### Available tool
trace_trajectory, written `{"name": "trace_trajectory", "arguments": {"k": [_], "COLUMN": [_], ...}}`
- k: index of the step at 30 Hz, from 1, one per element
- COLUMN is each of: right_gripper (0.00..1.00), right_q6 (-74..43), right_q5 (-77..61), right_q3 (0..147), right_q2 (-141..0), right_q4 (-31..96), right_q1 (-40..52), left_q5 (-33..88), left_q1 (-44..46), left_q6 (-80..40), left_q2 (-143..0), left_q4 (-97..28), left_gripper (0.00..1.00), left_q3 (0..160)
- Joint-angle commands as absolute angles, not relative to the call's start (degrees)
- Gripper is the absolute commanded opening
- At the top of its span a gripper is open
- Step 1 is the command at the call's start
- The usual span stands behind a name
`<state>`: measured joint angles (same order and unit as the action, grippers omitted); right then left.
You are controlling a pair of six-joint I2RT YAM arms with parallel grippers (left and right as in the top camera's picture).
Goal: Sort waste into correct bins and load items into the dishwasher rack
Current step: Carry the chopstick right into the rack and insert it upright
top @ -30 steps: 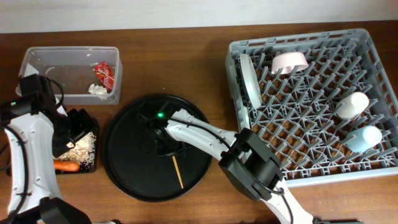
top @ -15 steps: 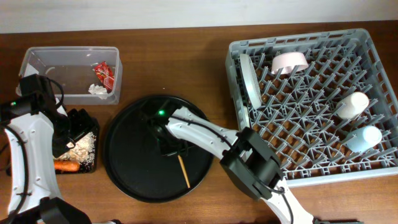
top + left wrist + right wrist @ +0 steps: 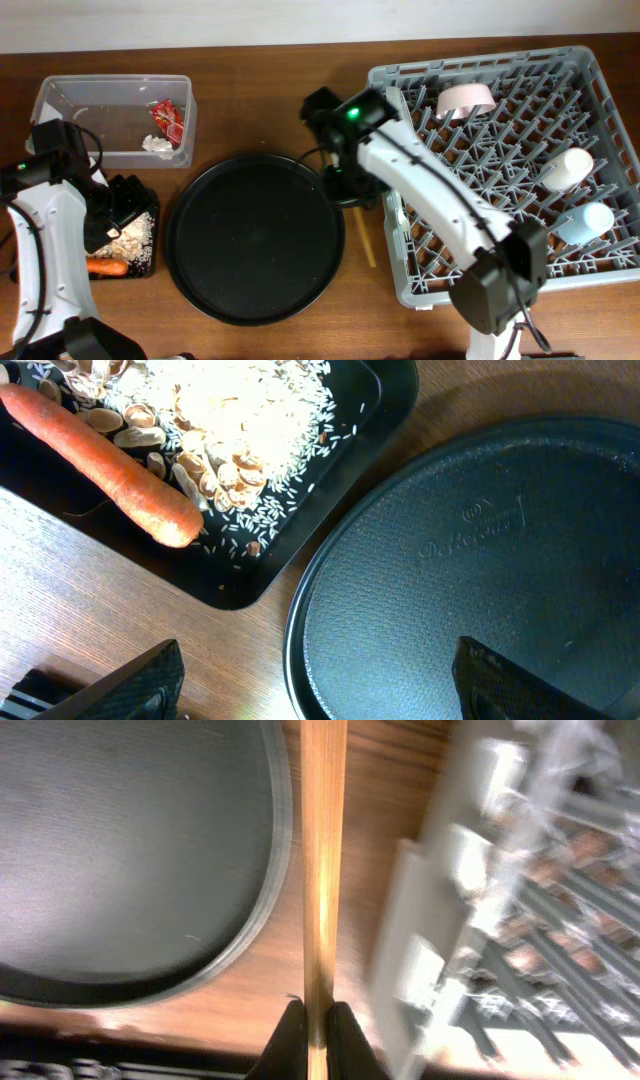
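Thin wooden stick (image 3: pixel 322 870): pale tan, straight, smooth. The right gripper (image 3: pixel 318 1032) pinches it at one end, fingers clamped. In the overhead view it sits centre frame, over the wood strip between the round black tray (image 3: pixel 250 240) and the grey rack (image 3: pixel 500 170). The left gripper (image 3: pixel 320 680) is spread wide and empty at far left.

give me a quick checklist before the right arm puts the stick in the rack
1. Grip: ok, the right gripper is shut on the wooden stick at its end.
2. Stick clear of the round black tray: ok.
3. Stick above the dishwasher rack: not ok, it hangs over the table beside the rack's left wall.
4. Free pegs in the rack's near-left part: ok.
5. Path free of the left gripper: ok, it is open, off at the far left.
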<state>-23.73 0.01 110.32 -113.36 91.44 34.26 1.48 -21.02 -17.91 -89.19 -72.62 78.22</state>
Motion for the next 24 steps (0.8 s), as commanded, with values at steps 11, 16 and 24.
{"name": "trace_trajectory", "arguments": {"k": [11,16,24], "right_gripper": [0.04,0.04,0.13], "right_q6": [-16.38,-13.69,-13.72], "right_q5": [5.21,5.26,5.89], "right_q3": [108.81,104.47,101.03], "right_q2": [-111.70,-111.70,-111.85], "right_q4": [94.91,91.50,86.11], "right_q1": [22.37,21.28,20.82], "left_q5": [1.06,1.06,1.06], "left_q1": [-21.15,-21.15,-21.15], "left_q6": [-17.26,-17.28,-17.26], "left_q2": [-88.64,-88.64,-88.64], "left_q4": [-72.53,-72.51,-72.51], "left_gripper": [0.86,0.86,0.86], "left_q3": [78.63,78.63,78.63]}}
